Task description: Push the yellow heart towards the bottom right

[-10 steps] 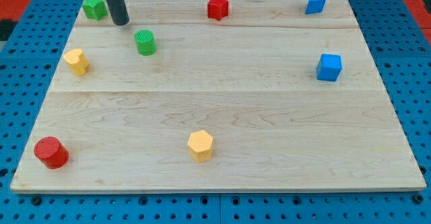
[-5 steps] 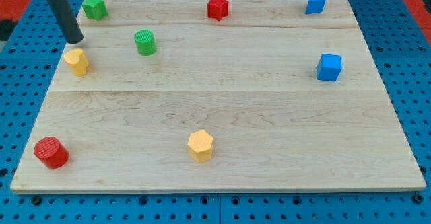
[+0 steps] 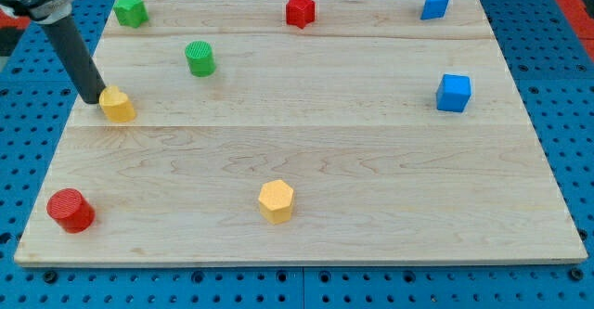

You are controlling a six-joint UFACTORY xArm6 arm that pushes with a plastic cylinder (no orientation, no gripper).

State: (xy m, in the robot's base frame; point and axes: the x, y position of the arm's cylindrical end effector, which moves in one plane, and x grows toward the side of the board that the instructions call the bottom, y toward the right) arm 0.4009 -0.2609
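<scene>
**Rod tip pressed to the yellow heart at the board's left edge**

The pale wooden tabletop (image 3: 306, 170) fills the view, resting on a blue perforated base (image 3: 557, 31). There are no fingers on this arm, so nothing opens or clamps; it ends in a straight dark rod whose lower end, my tip (image 3: 93, 99), sits near the view's left edge.

My tip touches the upper-left side of the small yellow plastic heart (image 3: 118, 105). That placement suits the job: with the rod on the side away from the bottom right, a push should send the heart diagonally across the open wood.

The other blocks lie clear of that contact:
- blue cube (image 3: 454, 93), at the view's right
- red cylinder (image 3: 71, 210), bottom left
- yellow hexagonal block (image 3: 276, 200), bottom centre, possibly near the heart's diagonal path
- blue block (image 3: 433, 3), top right
- green cylinder (image 3: 200, 58)
- red star (image 3: 300, 10)
- green star (image 3: 130, 9)

No brand, label or writing is readable anywhere.
</scene>
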